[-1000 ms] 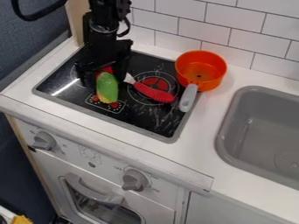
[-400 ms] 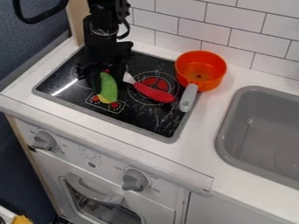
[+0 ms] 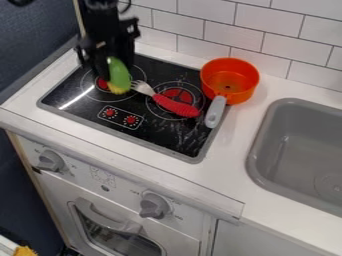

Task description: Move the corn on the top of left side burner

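- Gripper point(image 3: 113, 64), upper left of frame, hangs over the stove point(image 3: 167, 135); jaws look closed on the corn point(image 3: 119, 75) near its upper end, though black parts hide the exact contact.
- Corn: green husk, yellow end lowest, hanging steeply over the left burner point(image 3: 101, 84). The high grip probably leaves that end free to meet the burner first.
- Whether it touches the burner: cannot tell.
- Fork point(image 3: 176, 106), centre of frame, lies across the right burner; its tines point towards the corn, so a sideways swing could catch them.
- Pan point(image 3: 248, 91) right of stove, handle angled over the edge, out of the way.
- Next, likely: lift, move back towards the stove's rear left corner, and keep hold, since rounded corn may roll.
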You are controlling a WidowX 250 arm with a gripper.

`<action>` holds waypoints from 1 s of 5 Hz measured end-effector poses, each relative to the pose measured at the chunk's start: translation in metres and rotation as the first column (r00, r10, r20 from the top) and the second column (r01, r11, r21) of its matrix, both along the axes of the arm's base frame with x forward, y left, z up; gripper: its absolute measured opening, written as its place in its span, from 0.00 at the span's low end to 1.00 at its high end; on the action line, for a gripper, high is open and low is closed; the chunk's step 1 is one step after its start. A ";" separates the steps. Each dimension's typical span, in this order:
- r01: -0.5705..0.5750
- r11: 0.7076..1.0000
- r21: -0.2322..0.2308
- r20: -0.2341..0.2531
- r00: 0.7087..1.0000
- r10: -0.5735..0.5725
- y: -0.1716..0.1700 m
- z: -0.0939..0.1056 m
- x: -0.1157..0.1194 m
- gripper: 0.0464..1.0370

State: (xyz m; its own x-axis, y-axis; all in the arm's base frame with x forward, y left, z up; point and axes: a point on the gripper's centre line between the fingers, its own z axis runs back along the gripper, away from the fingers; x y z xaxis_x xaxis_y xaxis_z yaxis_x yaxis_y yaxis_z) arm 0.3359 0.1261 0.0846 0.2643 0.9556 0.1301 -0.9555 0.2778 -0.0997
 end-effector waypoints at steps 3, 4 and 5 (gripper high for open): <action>-0.123 0.992 0.033 0.000 0.992 0.123 0.041 -0.015 0.058 0.60; -0.127 0.992 0.016 -0.009 0.992 0.127 0.044 -0.025 0.070 0.60; -0.130 0.991 0.019 0.000 0.991 0.130 0.048 -0.027 0.078 0.60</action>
State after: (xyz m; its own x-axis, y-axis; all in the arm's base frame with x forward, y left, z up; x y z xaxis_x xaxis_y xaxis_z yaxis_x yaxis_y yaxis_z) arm 0.4140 0.1738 0.0574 0.1379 0.9792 0.1486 -0.9837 0.1529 -0.0945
